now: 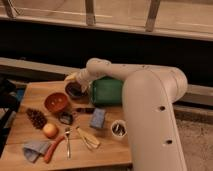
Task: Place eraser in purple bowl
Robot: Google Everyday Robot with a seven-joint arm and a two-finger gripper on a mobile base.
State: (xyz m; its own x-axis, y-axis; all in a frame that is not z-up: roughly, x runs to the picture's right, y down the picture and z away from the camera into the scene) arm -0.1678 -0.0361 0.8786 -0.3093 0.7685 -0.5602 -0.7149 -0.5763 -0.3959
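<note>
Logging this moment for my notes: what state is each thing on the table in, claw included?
claw: at the table's far edge, over the purple bowl's rim.
purple bowl: upright, dark inside.
orange-red bowl: upright, looks empty.
green container: lying on its side.
blue-grey block: lying flat.
small cup: upright, something dark inside.

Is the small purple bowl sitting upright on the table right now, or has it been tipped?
Upright: the dull purple round bowl shows its dark inside facing up on the wooden table. The gripper hangs at its far rim.

Wooden table (30,95) before a dark wall, railed window (120,15) above
</note>
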